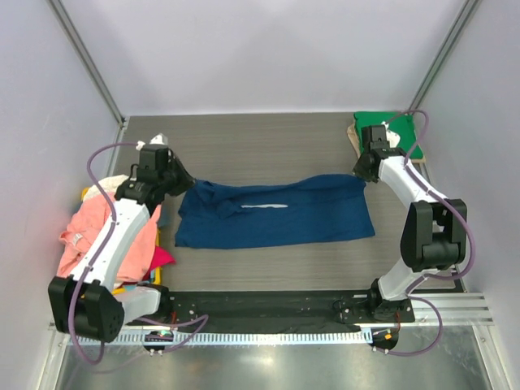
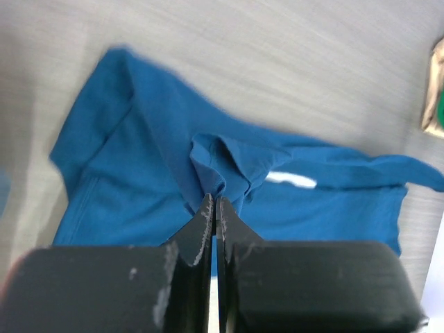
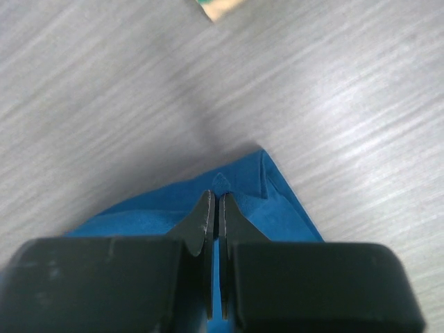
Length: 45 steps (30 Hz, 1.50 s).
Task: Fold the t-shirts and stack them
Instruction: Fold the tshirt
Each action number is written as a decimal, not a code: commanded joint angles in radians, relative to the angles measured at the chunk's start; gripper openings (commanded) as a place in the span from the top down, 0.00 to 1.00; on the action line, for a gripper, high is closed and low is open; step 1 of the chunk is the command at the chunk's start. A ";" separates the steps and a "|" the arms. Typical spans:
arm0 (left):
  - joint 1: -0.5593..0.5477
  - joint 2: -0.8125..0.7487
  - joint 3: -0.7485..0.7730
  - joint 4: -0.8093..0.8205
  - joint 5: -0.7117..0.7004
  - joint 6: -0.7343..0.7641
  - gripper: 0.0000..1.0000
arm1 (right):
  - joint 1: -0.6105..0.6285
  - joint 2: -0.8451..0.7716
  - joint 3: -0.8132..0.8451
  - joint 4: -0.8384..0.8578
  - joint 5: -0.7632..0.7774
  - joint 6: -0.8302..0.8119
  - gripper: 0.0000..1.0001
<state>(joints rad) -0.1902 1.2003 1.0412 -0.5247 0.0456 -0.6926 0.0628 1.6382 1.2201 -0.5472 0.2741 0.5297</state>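
Note:
A navy blue t-shirt (image 1: 276, 215) lies spread across the middle of the table, with a sliver of white print (image 1: 264, 206) showing in a fold. My left gripper (image 1: 180, 185) is shut on a bunched fold of the blue shirt (image 2: 222, 166) at its left end. My right gripper (image 1: 363, 176) is shut on the shirt's far right corner (image 3: 239, 182). A folded green t-shirt (image 1: 388, 130) lies at the back right. A heap of salmon pink (image 1: 85, 231), cream and magenta (image 1: 162, 258) shirts sits at the left.
A flat tan board (image 1: 354, 134) lies under the green shirt at the back right; its edge shows in the left wrist view (image 2: 433, 90). White walls enclose the table. A black rail (image 1: 268, 309) runs along the near edge.

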 commanded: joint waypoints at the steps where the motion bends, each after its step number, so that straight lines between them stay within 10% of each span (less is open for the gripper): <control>1: -0.011 -0.077 -0.096 -0.080 -0.013 -0.016 1.00 | -0.004 -0.058 -0.039 0.000 0.023 0.018 0.99; 8: -0.057 -0.292 -0.317 -0.175 0.025 -0.116 0.82 | -0.014 -0.086 -0.145 0.001 0.036 0.041 0.95; 9: -0.061 -0.327 -0.332 -0.211 0.022 -0.125 0.64 | -0.020 -0.089 -0.152 0.001 0.030 0.042 0.80; 10: -0.061 -0.384 -0.343 -0.228 0.025 -0.136 0.57 | -0.021 -0.092 -0.159 0.003 0.027 0.042 0.43; 13: -0.083 -0.461 -0.345 -0.256 0.010 -0.179 0.40 | -0.020 -0.112 -0.162 0.003 0.036 0.042 0.13; 19: -0.084 -0.426 -0.313 -0.199 -0.092 -0.185 0.37 | 0.038 -0.144 -0.120 0.053 -0.076 0.029 0.13; 34: -0.140 0.330 -0.290 0.239 -0.125 -0.320 0.46 | 0.137 0.022 -0.260 0.138 -0.173 0.050 0.25; 42: -0.160 0.692 0.012 0.255 -0.132 -0.312 0.49 | 0.276 -0.246 -0.588 0.178 -0.306 0.263 0.26; 45: -0.166 0.847 0.182 0.224 -0.125 -0.292 0.50 | 0.506 -0.436 -0.703 0.190 -0.264 0.471 0.25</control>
<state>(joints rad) -0.3485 1.8774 1.1629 -0.2817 -0.0441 -1.0100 0.4152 1.3243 0.6212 -0.2955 0.0685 0.7788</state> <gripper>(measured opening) 0.499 0.751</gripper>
